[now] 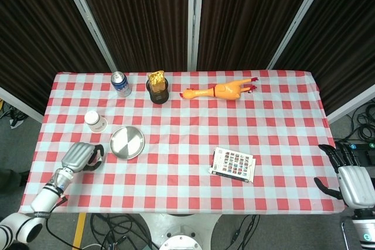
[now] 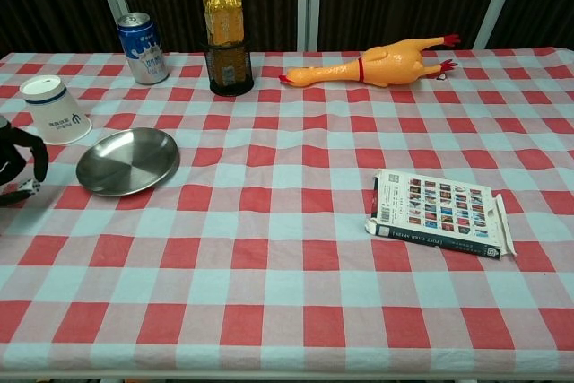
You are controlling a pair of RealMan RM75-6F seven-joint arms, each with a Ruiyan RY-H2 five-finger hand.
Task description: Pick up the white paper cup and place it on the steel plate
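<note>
The white paper cup [image 1: 94, 121] [image 2: 56, 111] stands upside down on the checked cloth at the left. Just to its right and nearer me lies the round steel plate [image 1: 127, 142] [image 2: 127, 160], with nothing on it. My left hand [image 1: 82, 156] [image 2: 20, 164] hovers over the cloth below the cup and left of the plate, fingers curled and holding a small white die. My right hand [image 1: 350, 178] hangs off the table's right edge with fingers spread, holding nothing.
A blue drink can [image 1: 120, 83] [image 2: 143, 47], a black holder with a gold packet [image 1: 157, 88] [image 2: 227, 39] and a rubber chicken [image 1: 220, 91] [image 2: 372, 65] line the far side. A flat card box lies right of centre.
</note>
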